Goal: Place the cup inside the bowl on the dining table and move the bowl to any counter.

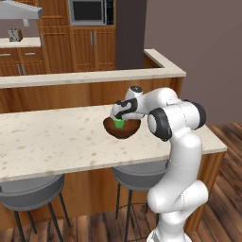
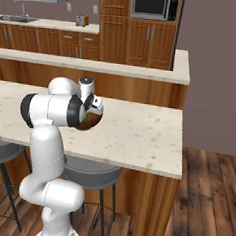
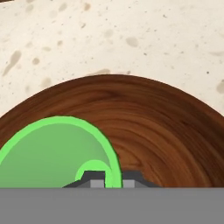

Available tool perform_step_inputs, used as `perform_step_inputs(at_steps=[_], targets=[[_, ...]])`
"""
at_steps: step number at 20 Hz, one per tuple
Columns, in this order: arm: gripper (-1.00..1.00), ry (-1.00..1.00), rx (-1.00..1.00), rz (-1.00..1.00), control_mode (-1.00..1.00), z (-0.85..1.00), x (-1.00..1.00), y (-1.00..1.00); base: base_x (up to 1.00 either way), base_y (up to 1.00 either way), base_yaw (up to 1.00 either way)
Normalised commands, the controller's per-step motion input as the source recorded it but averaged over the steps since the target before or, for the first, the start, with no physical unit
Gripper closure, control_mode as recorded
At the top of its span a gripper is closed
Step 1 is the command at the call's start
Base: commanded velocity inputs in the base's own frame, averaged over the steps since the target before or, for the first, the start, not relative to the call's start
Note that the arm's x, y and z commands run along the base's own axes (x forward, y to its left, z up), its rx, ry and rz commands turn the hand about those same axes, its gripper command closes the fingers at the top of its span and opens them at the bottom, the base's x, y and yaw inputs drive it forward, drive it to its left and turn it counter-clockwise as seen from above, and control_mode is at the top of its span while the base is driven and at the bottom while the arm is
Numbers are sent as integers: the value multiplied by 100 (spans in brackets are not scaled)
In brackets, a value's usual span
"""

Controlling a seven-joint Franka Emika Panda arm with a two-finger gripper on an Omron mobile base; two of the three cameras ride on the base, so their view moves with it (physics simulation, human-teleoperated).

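Note:
The dark brown wooden bowl (image 1: 126, 131) rests on the beige speckled dining table (image 1: 56, 142), near its right end. The small green cup (image 1: 118, 123) stands upright inside the bowl, left of its middle. My gripper (image 1: 118, 117) reaches down from the right and is shut on the cup's rim. In the hand view the cup (image 3: 52, 153) sits at the lower left of the bowl (image 3: 166, 131), and my gripper (image 3: 113, 178) pinches the cup's wall between its two dark tips. From the right base view the arm covers most of the bowl (image 2: 93, 121).
A raised wood-fronted ledge (image 1: 94, 76) runs behind the table. Grey stools (image 1: 28, 194) stand under the table's near edge. Further back are a counter (image 1: 19, 42) over wooden cabinets, a toaster (image 1: 14, 34) and a microwave (image 1: 87, 12). The table's right edge (image 2: 180, 145) drops to wooden floor.

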Motion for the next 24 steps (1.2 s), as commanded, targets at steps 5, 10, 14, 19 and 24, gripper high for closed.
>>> perform_step_inputs(at_steps=[5,10,14,19,24], targets=[[100,0,0,0,-100,-1,-2,0,0,0,0],[100,0,0,0,-100,0,0,0,0,0,0],[-100,0,0,0,-100,0,0,3,0,0,0],[-100,0,0,0,-100,0,0,4,0,0,0],[-100,0,0,0,-100,0,0,0,0,0,0]])
